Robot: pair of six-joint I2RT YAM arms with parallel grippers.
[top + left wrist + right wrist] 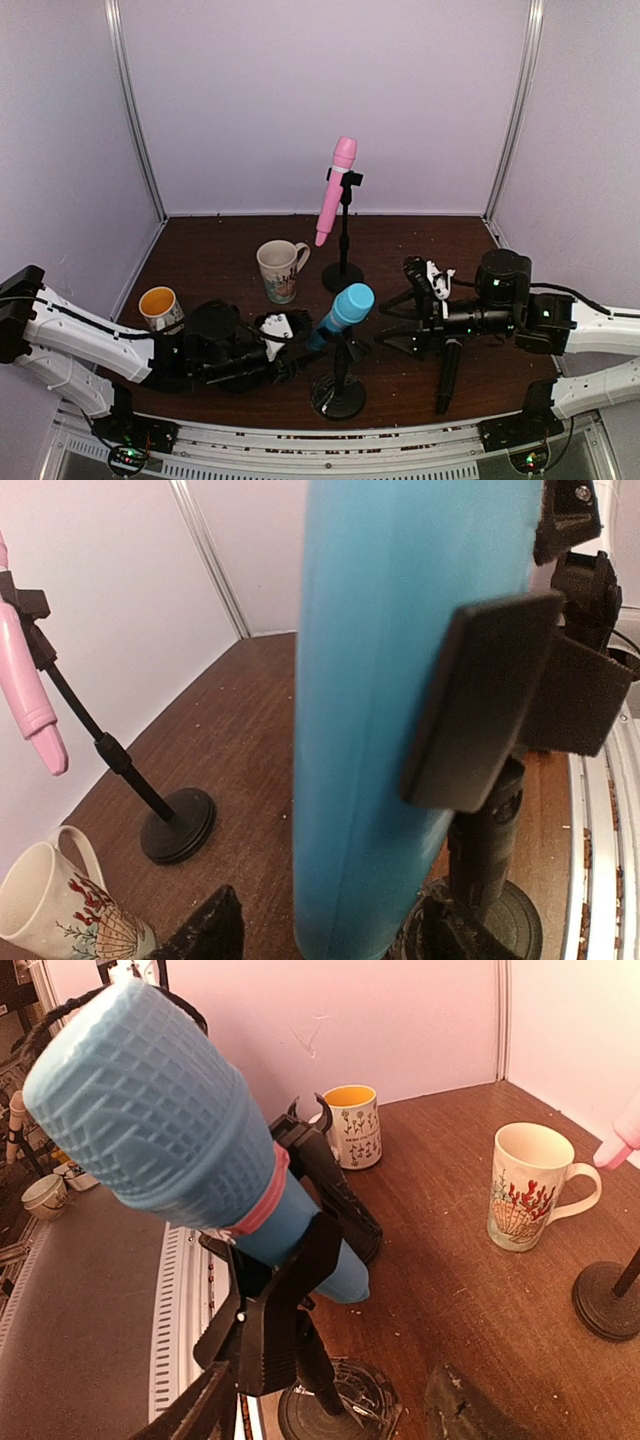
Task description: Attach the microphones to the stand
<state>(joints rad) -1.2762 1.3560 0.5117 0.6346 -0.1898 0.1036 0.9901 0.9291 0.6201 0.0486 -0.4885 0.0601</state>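
Blue ribbed plastic microphone [170, 1130] sits clipped in the near black stand [270, 1330], with both my pincers spread.
Only the overhead view shows the black stick microphone [447, 378] lying lower right, near my right pincer [388, 325]; the pink microphone [335, 195] stands clipped upper centre. The left wrist view alone shows a gap between the blue handle and a finger [215, 930] of my left pincer [296, 352].

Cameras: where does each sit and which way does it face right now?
Top external: above and behind the bases, looking down on the table; both arms show.
Left wrist: beside the blue microphone, facing right across the table; both fingertips show.
Right wrist: low, facing left across the table at that microphone's head; fingertips show.
Shared: both wrist views hold the blue microphone and floral mug.
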